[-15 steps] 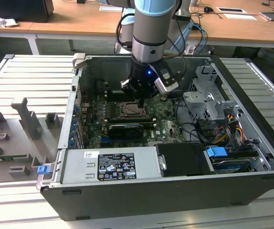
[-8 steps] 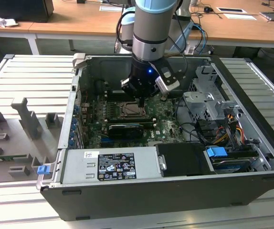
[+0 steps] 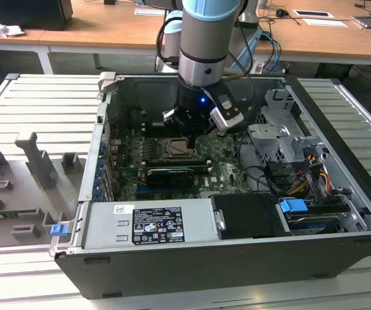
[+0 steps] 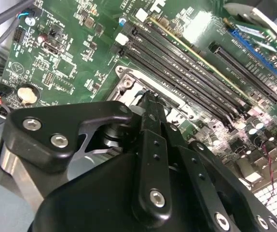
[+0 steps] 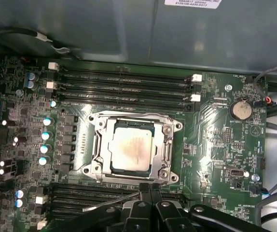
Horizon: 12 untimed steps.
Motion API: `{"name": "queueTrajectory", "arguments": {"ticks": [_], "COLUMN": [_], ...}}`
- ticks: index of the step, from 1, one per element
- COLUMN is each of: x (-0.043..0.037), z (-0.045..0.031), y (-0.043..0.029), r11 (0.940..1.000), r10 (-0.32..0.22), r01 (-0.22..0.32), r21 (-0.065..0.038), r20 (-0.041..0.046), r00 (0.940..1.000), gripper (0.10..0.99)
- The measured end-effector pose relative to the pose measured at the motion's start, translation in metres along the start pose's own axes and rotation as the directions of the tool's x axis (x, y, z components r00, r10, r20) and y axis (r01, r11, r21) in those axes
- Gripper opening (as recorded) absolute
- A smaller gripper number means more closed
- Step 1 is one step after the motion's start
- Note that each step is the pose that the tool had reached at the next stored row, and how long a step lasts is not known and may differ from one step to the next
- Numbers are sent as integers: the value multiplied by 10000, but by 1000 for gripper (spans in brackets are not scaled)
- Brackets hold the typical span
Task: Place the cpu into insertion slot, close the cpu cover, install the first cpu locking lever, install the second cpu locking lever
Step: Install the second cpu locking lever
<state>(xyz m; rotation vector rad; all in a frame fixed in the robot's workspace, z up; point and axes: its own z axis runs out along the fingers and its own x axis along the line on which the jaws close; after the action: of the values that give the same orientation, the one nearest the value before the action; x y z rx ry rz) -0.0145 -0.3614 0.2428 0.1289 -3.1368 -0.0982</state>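
Cpu (image 5: pixel 131 149) lay seated in the slot (image 5: pixel 95 145), cover (image 5: pixel 168 146) down around it. Tool (image 5: pixel 148 192) hovered at the socket's edge, fingers together, gripping nothing. Lever work demanded square, gentle contact to spare the board (image 5: pixel 215 145).

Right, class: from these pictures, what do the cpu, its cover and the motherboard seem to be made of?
cpu: probably metal on top, pale grey, matt, with a brownish smudge across the middle.
Cover: looks like thin stamped metal, silvery, glinting along its edges.
Motherboard: apparently a rigid circuit board with a glossy green coating; light reflects off it in the second wrist view.
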Motion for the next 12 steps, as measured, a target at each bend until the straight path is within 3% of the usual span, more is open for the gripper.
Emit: {"name": "queueTrajectory", "arguments": {"ticks": [2,3,4,12], "x": [6,94,112,125], "z": [-2,-7,-8,-8], "y": [-32,-120,-142,-147], "r11": [10000,9990,9987,9987], "r10": [0,0,0,0], "r01": [0,-1,-1,-1], "r21": [-36,-437,-502,-501], "r20": [-8,-17,-12,-12], "r00": [10000,10000,10000,10000], "gripper": [106,106,106,106]}}
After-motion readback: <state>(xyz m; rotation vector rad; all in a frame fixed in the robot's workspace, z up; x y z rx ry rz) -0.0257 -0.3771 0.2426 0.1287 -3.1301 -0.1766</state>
